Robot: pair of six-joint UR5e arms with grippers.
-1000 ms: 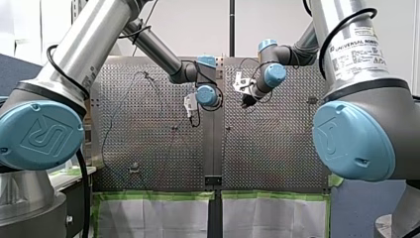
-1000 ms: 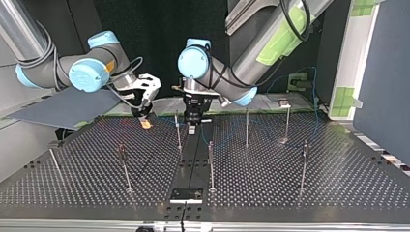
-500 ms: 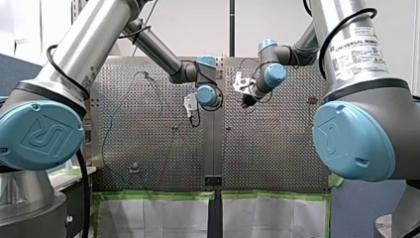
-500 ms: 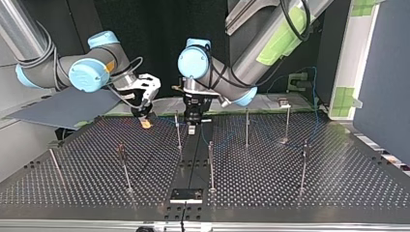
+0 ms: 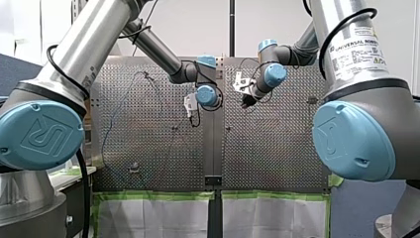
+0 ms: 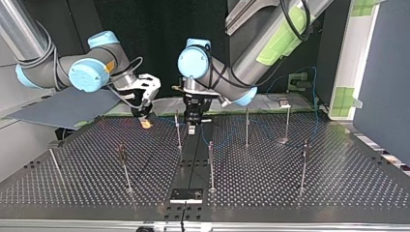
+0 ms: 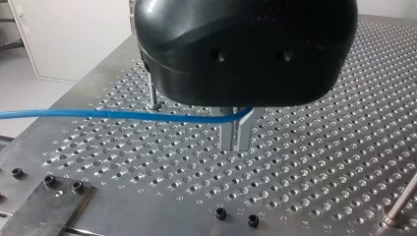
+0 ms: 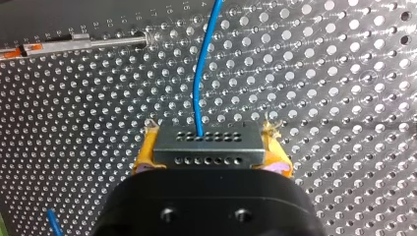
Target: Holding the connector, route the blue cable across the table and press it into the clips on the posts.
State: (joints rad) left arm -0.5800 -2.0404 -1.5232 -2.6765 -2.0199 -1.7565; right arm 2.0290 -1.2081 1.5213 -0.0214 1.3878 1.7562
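Front view: my left pincer (image 5: 192, 113) and my right pincer (image 5: 246, 102) hang close together over the centre seam of the worktop (image 5: 277, 148), nearer its far edge than its near one. Neither has shifted over the last second; both arms sit exactly where they were. The blue cable (image 5: 115, 116) shows only as a thin line looping across the worktop's left half.

Top view: the same stillness. My right pincer, with its yellow pads, stands low over the worktop near the far edge. My left pincer is just beside it, next to a post (image 6: 178, 130). The cable drops along the worktop's right edge and runs faintly past the far row of posts. It is too fine here to tell whether any clip holds it.

Left wrist view: the metal fingers (image 7: 228, 132) are clenched on the cable, which comes in taut from the side and ends between them, just above the holes.

Right wrist view: the yellow pads (image 8: 145, 157) are clamped on the grey connector (image 8: 206, 147). The cable leaves its top face and runs away over the worktop, with another post lying off to the side.

With nothing moved, this looks like a pause rather than progress. Both grasps look secure and the cable is tensioned between them. The press into the nearby clip looks not yet made, and the next move probably needs the span lowered onto that post without slackening.
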